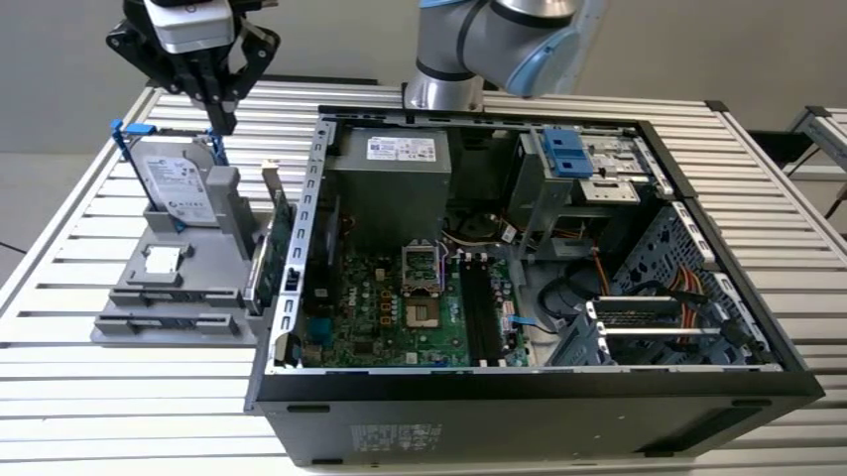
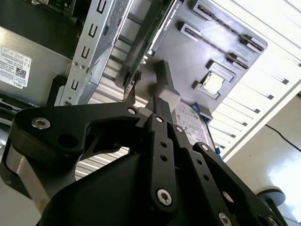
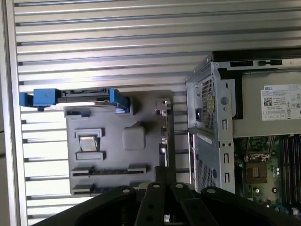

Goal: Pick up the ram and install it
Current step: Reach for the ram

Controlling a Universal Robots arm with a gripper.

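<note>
Slatted aluminium table (image 1: 79,397) under everything. Grey plastic parts fixture (image 1: 205,288), left of the exterior view, carrying a silver hard drive with blue rails (image 1: 179,183), upright at the far end; a small square silver chip (image 1: 162,260) in a recess; and a green expansion card with tan metal bracket (image 1: 281,243), on edge along the fixture's right side. Ram (image 1: 257,270): apparently the thin dark sticks on edge in the two long holders at the fixture's near end; not told apart with certainty. Open black tower computer case (image 1: 530,397), centre and right, holding green motherboard (image 1: 384,307), grey power supply box (image 1: 391,169), black memory slots (image 1: 479,307), blue drive-bay latch (image 1: 562,154). Black two-fingered gripper (image 1: 225,124), upper left of the exterior view, pointing straight down just above the hard drive's top edge, apart from the ram; card and case wall between it and the motherboard; fingers (image 2: 160,117) pressed together to one tip. Grey-and-blue arm joint (image 1: 530,40), top centre, behind the case.
</note>
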